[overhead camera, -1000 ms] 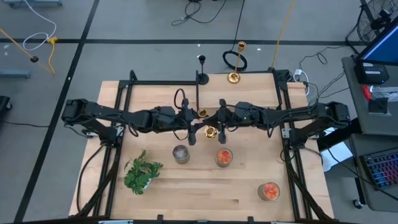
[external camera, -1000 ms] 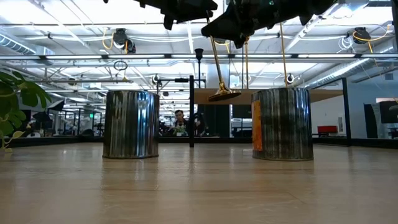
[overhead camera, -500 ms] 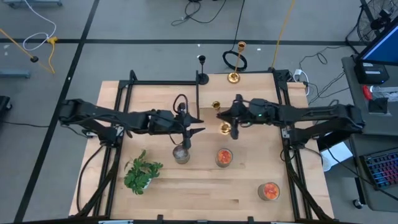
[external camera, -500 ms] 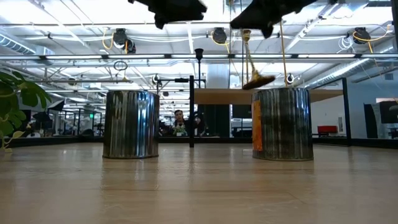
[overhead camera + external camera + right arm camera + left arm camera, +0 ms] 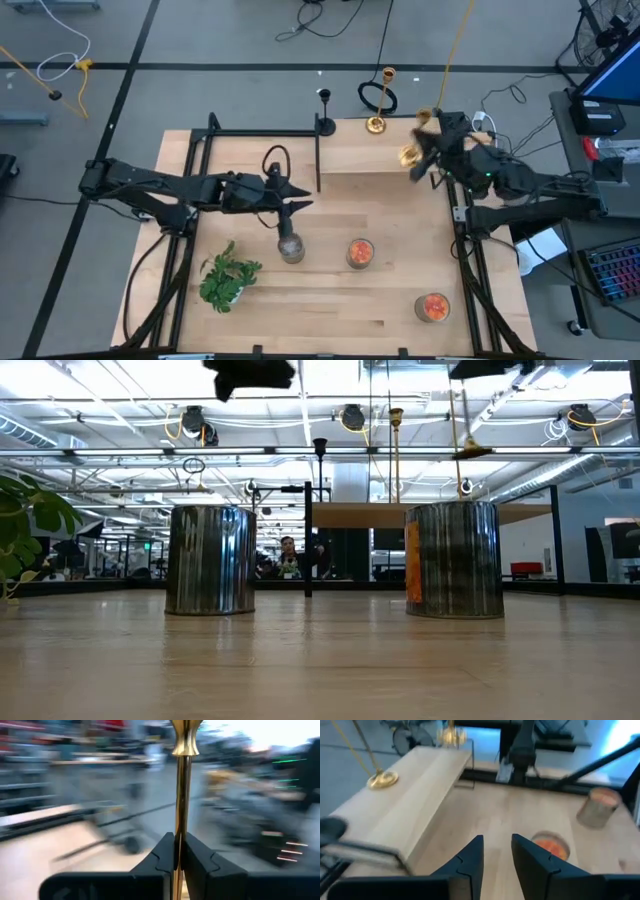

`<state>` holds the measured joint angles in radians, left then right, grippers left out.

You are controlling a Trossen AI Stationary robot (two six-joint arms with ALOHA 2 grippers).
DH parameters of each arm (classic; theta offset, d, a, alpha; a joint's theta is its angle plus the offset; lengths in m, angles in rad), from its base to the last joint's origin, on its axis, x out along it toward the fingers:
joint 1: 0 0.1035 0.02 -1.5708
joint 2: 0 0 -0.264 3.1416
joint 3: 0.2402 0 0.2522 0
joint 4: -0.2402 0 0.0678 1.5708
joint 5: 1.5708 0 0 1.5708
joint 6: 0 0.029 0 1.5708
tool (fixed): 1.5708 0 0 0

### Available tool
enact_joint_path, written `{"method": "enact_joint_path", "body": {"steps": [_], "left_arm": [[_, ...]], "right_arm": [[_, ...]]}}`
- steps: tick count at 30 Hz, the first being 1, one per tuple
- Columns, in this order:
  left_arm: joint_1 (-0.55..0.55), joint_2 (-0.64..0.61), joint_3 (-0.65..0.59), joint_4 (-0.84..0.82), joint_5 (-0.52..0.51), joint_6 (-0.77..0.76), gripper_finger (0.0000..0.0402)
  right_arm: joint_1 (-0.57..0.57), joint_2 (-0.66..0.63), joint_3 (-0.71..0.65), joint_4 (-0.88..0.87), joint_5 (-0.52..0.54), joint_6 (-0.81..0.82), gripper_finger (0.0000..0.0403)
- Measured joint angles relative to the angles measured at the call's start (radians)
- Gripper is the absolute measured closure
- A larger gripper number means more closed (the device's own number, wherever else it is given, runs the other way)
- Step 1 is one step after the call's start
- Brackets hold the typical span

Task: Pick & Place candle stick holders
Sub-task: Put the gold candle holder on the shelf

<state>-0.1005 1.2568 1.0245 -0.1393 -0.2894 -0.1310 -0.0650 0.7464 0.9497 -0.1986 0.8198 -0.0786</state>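
Note:
My right gripper (image 5: pixel 418 148) is over the table's far right corner, shut on a shiny gold candle stick holder (image 5: pixel 409 155), which also shows in the low view (image 5: pixel 472 452). A second gold holder (image 5: pixel 376 122) and the black holder (image 5: pixel 325 125) stand on their round bases on the raised wooden shelf (image 5: pixel 380 152) at the back. My left gripper (image 5: pixel 302 206) hovers open and empty over the table's middle, above a silver tin (image 5: pixel 291 247); its wrist view (image 5: pixel 495 855) shows the gap between its fingers. My right gripper pinches the gold holder's thin stem (image 5: pixel 181 822) between its two fingers (image 5: pixel 162 852), which lie across the stem. The holder is lifted clear of table and shelf. Its round base (image 5: pixel 472 452) hangs below the gripper, and the stem is a little tilted.
A tin with orange-red filling (image 5: pixel 360 252) stands right of the silver tin, and another (image 5: pixel 432 307) is near the front right. A green leafy plant (image 5: pixel 228 280) stands at the front left. Black frame rails (image 5: pixel 318 160) border the shelf and the table's sides.
My right gripper has carried the gold holder from the table's middle toward the far right corner and upward. The holder has stayed clear of the table and hangs less tilted now. My left gripper has drawn back a little toward the table's left edge.

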Motion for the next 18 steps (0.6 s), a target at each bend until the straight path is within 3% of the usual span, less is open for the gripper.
{"method": "enact_joint_path", "body": {"steps": [3, 5, 12, 18], "left_arm": [[0.000, -0.025, 0.002, 0.017, -0.009, 0.015, 0.0304], [0.000, -0.053, -0.001, -0.001, -0.024, 0.028, 0.0304], [0.001, -0.098, 0.000, 0.006, -0.045, 0.055, 0.0305], [0.001, -0.100, 0.000, -0.033, -0.046, 0.058, 0.0305]], "right_arm": [[-0.018, -0.017, 0.000, 0.018, 0.149, -0.081, 0.0390], [-0.046, -0.016, 0.000, 0.051, 0.156, -0.111, 0.0390], [-0.231, 0.008, 0.000, 0.166, 0.017, -0.143, 0.0390], [-0.429, 0.034, -0.058, 0.185, -0.109, -0.046, 0.0390]]}}
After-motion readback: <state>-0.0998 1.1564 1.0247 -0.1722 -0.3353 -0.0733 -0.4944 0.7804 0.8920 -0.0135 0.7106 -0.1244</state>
